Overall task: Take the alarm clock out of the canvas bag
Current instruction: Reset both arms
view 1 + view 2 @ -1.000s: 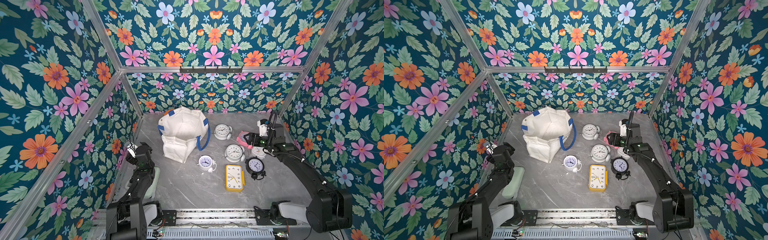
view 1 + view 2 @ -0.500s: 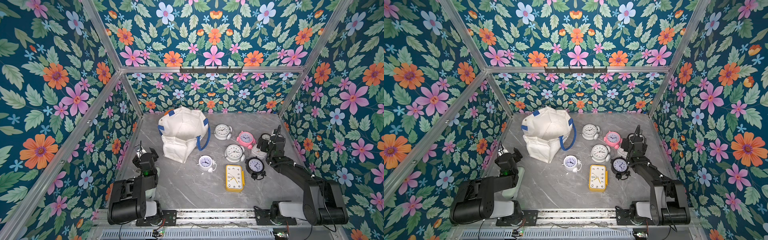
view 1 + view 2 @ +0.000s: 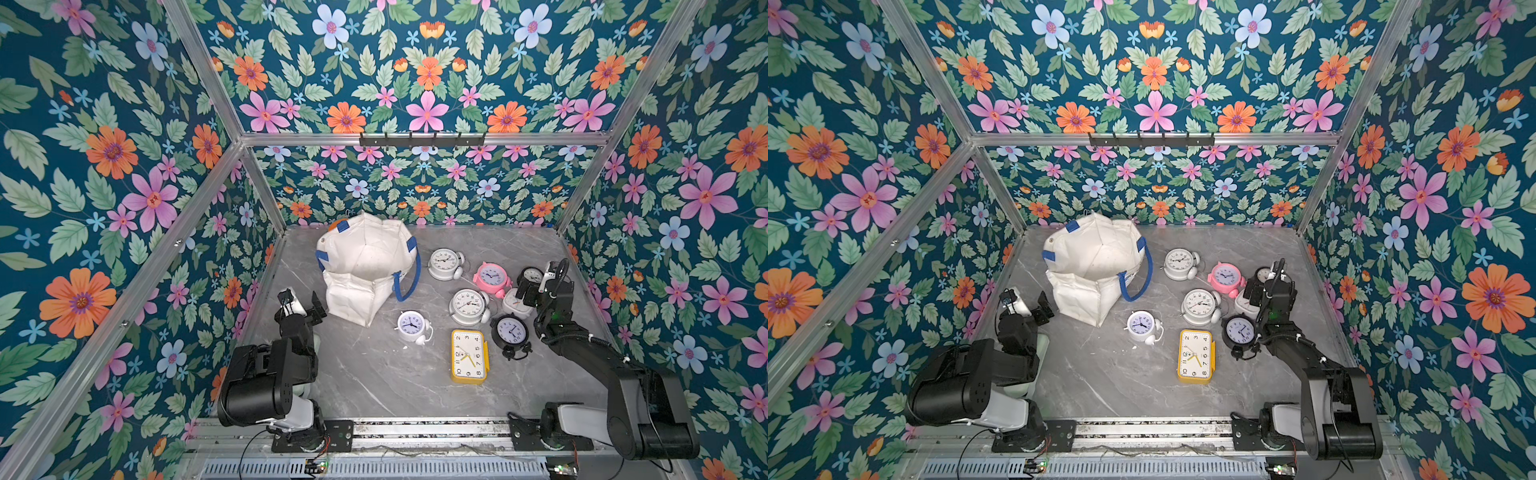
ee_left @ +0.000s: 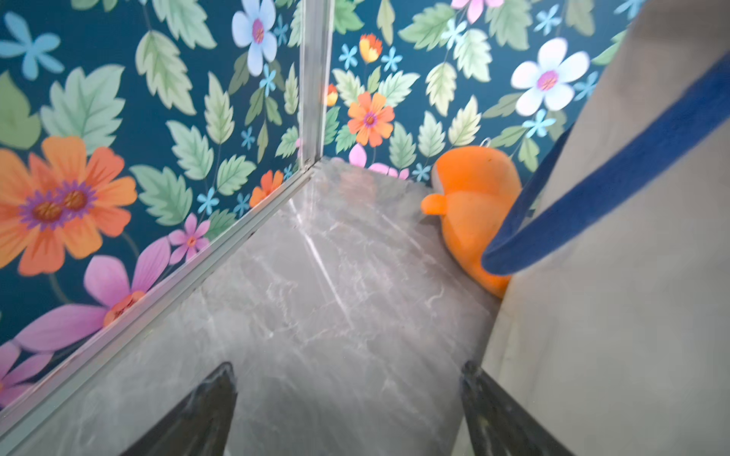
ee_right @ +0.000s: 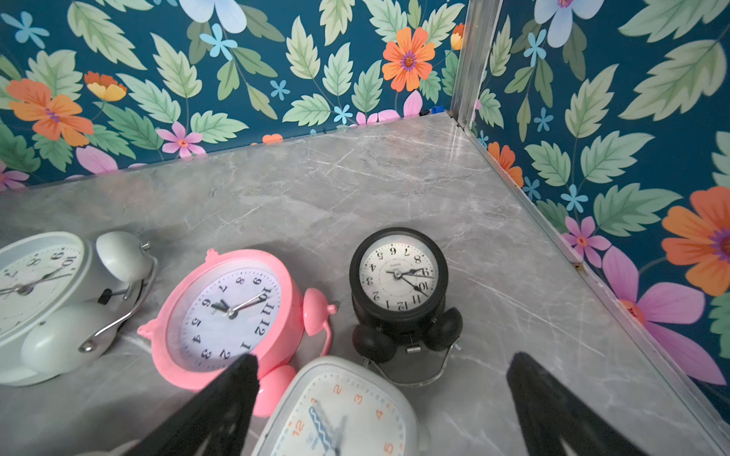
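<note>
- Eight alarm clocks (image 3: 469, 306) lie on the grey marbled table (image 3: 374, 386), all outside the canvas bag (image 3: 361, 266). You see none within its open mouth, though folds in the cloth could hide one.
- The canvas bag stands slumped toward the back left of the table, mouth up. One blue handle (image 3: 409, 280) droops down its side, and an orange plush toy (image 4: 474, 209) touches its far side.
- Your left gripper (image 3: 305, 306) hovers low just beside the bag's near left corner. Its jaws are spread wide and hold nothing. In the left wrist view only bare table shows between them, and one tip sits close to the bag wall.
- Your right gripper (image 5: 382, 357) hangs above the crowded clocks on the right. Its jaws are fully spread and empty, with a white square clock (image 5: 335, 410) directly beneath. A pink clock (image 5: 233, 312) and a small black clock (image 5: 399, 276) lie just beyond.
- Risk on the right: these clocks lie touching or nearly so. If you swing sideways at this height, a jaw may clip a bell or wire handle and roll a clock away.
- Risk on the left: the bag is limp. A jaw brushing its wall or hooking the handle loop could drag or topple it.
- Risk of misjudging: check the bag's creases before you count it empty.
</note>
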You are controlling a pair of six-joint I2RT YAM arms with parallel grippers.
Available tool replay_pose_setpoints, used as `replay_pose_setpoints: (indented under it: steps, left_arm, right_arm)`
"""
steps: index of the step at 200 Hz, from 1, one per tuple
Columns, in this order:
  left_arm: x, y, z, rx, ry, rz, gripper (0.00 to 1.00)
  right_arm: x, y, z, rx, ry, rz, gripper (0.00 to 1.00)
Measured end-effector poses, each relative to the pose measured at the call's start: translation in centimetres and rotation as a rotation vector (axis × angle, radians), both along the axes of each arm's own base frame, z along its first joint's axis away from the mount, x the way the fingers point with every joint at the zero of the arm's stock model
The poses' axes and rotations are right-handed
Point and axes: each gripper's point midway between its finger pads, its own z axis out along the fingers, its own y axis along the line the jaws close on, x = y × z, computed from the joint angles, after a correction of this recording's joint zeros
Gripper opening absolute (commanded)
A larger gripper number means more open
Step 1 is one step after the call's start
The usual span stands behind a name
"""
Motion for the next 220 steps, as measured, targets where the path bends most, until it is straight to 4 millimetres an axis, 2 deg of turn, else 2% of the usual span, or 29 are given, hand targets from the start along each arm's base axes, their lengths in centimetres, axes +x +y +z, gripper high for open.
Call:
replay_pose_setpoints:
  steps: [15,20,30,48,66,85,101,122,156,220]
  left_arm:
    - [0.4,-0.5,0.2,0.008,-0.005,-0.032,0.89]
    - [0.5,-0.8,0.2,0.010,-0.004,-0.048,0.96]
    - [0.8,-1.5,0.1,0.024,0.000,-0.086,0.99]
    - [1.1,-3.4,-0.5,0.057,0.013,-0.155,1.00]
    - [1.2,-4.3,-1.2,0.077,0.029,-0.183,1.00]
    - [1.6,-3.7,-1.7,0.080,0.044,-0.149,1.00]
    - [2.0,-3.2,-1.1,0.086,0.032,-0.117,1.00]
    - [2.5,-3.2,-0.6,0.093,0.021,-0.096,1.00]
    - [2.5,-3.0,-1.0,0.100,0.046,-0.067,1.00]
    - [2.6,-2.8,-1.1,0.104,0.055,-0.051,1.00]
  right_arm:
    - [-0.3,0.2,-0.1,0.001,-0.015,0.015,0.99]
    - [-0.4,0.5,-0.2,0.002,-0.021,0.030,0.98]
    - [-0.5,0.9,-0.3,0.010,-0.026,0.056,0.98]
    - [-0.6,1.5,0.3,0.018,-0.048,0.085,0.98]
    - [-0.8,1.6,0.5,0.020,-0.061,0.092,0.98]
    - [-1.4,1.6,-0.7,0.019,-0.041,0.093,0.98]
    - [-1.8,1.7,-1.9,0.015,-0.011,0.104,0.98]
    - [-1.5,1.8,-2.7,0.011,-0.002,0.109,0.99]
    - [-1.2,2.2,-4.8,0.016,0.037,0.136,0.99]
    - [-0.3,2.6,-5.1,0.018,0.033,0.158,0.99]
